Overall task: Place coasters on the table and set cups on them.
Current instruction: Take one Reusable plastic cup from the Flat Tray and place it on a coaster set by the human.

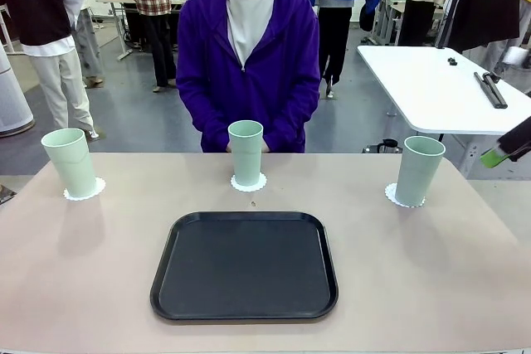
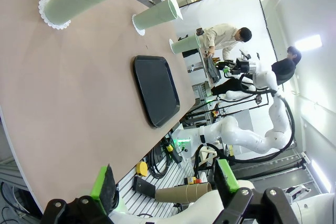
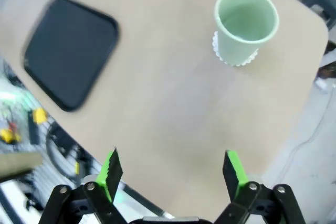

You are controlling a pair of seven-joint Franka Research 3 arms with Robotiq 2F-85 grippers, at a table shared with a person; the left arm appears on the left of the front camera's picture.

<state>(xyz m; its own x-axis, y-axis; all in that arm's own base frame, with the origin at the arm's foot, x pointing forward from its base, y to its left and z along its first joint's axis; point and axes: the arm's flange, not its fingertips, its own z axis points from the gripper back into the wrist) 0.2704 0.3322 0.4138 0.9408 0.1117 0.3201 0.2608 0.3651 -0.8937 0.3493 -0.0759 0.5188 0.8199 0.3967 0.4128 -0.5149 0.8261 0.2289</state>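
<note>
Standing upright on the beige table (image 1: 91, 271), three mint-green cups are seen, each on a scalloped white coaster: left cup (image 1: 69, 162) on its coaster (image 1: 85, 191), middle cup (image 1: 246, 152), right cup (image 1: 419, 171). A black tray (image 1: 244, 266) lies nearer the robot. Both the left gripper (image 2: 164, 182) and the right gripper (image 3: 173, 170) are held wide open and empty, clear of the cups

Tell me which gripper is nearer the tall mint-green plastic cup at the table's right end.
Right. The right gripper hangs open to the right of that cup; the left gripper waits open beyond the table's opposite end.
</note>
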